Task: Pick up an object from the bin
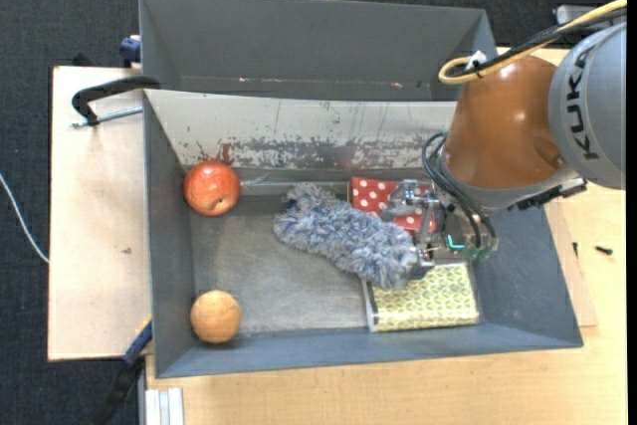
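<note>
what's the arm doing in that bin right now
A robot arm reaches into the grey bin from the right. Its tool is down at the right end of a fluffy blue-grey cloth lying mid-bin. A red white-dotted item lies just behind it, a yellow-green patterned pad just in front. A red apple and a tan ball sit near the left wall. Nothing looks lifted yet.

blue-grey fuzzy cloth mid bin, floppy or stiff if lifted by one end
Probably floppy: the shaggy blue-grey cloth lies slumped and uneven, so it should droop. Likely light for its size, being fluffy. It won't roll, unlike the red apple.
</note>
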Controlling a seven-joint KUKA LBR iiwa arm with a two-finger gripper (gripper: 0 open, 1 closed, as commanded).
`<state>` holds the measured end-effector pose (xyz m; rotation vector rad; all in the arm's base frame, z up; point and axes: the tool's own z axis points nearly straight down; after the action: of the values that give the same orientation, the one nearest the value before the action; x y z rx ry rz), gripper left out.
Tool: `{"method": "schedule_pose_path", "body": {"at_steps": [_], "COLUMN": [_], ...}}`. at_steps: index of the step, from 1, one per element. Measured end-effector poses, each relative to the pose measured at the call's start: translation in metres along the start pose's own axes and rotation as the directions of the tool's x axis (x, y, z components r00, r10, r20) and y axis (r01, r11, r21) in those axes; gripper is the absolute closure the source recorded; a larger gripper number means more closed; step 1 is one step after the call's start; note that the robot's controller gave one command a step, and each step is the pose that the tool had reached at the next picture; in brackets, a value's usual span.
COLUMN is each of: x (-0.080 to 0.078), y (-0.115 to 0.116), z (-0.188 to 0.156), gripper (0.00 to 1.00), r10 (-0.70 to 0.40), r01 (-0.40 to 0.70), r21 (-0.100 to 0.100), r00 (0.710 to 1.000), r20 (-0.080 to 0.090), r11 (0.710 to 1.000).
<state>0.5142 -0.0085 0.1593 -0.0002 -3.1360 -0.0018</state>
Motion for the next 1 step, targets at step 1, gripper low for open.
{"method": "schedule_pose_path", "body": {"at_steps": [1], "x": [-0.0018], "y": [-0.0001], "z": [-0.0037], "gripper": [0.0], "r10": [-0.001], "r01": [0.001], "r21": [0.0], "r00": [1.0], "r20": [0.008], "r11": [1.0]}}
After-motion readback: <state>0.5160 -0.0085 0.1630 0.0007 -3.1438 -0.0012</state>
